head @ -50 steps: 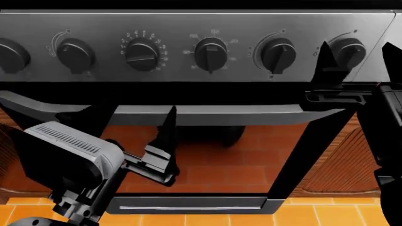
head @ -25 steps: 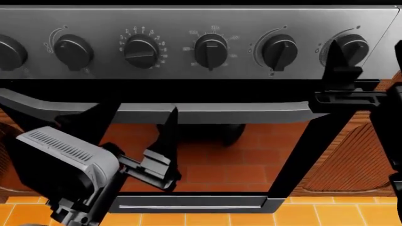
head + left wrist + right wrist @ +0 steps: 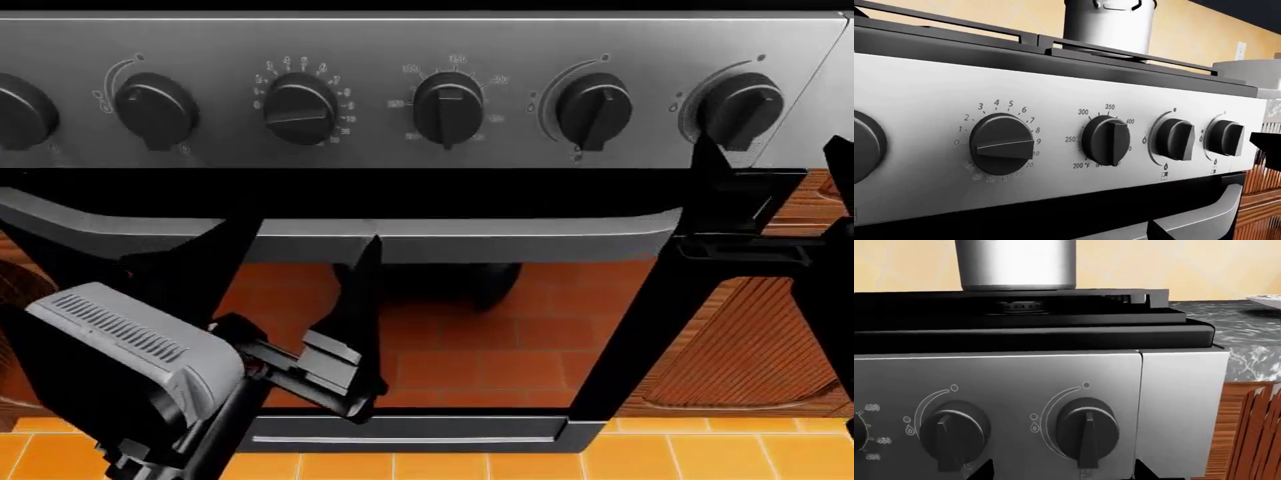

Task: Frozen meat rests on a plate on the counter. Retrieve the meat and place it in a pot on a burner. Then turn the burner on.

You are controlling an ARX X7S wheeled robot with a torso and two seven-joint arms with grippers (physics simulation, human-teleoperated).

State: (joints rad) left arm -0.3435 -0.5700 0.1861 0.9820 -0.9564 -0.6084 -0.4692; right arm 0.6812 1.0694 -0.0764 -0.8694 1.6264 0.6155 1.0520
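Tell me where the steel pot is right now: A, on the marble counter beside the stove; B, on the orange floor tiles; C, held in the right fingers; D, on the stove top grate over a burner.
D: the pot stands on the grate above the burner.

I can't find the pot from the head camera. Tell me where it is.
The pot stands on the stove-top grate over a burner, behind and above the knob panel's two right-hand knobs; both wrist views show it, the head view doesn't.

Pot (image 3: 1016, 265): shiny steel. Tabletop (image 3: 1247, 335): dark grey, white veins. Control panel (image 3: 400, 140): brushed silver; knobs (image 3: 449, 108) black. Floor tiles (image 3: 454, 350): orange. Wall (image 3: 1174, 265): pale yellow.
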